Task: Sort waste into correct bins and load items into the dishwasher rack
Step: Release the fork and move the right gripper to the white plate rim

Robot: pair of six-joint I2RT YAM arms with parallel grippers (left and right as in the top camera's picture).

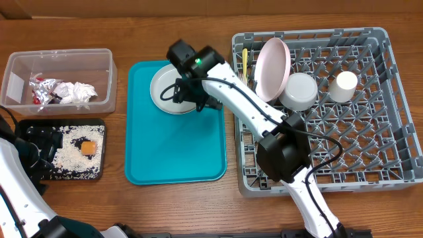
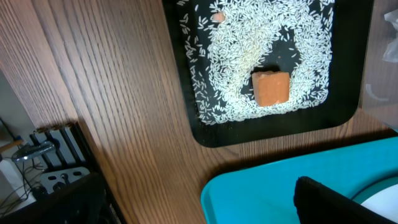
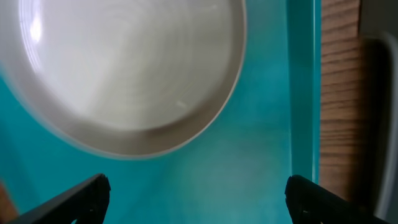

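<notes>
Wooden table [image 1: 198, 205], brown grain, carries everything.

Far-left corner: clear plastic rectangular tub [image 1: 66, 52], crumpled waste inside.

Near-left edge: shallow black rectangular tray [image 1: 66, 176] with loose white rice grains [image 2: 249, 37] and a small orange food cube [image 2: 272, 88]. Left gripper [image 1: 38, 147] hangs over that tray's left end, fingers spread, nothing between them.

Centre: large teal serving tray [image 1: 175, 155]. Off-white round plate [image 1: 165, 89] lies flat at its far edge. It is the only dish I can see outside the rack.

Right gripper [image 3: 198, 186] sits low over the teal tray just beside the plate, jaws released and empty. In the wrist view the plate lies ahead of the jaws and off to their left, its nearest rim short of the fingertips. It is round, so no long axis, only the rim to pinch. Right arm is plainly nearer; left is well apart.

Right side: large grey plastic dishwasher rack [image 1: 317, 33], holding a pale pink plate [image 1: 272, 66], white bowl [image 1: 299, 91] and small white cup [image 1: 344, 86].
</notes>
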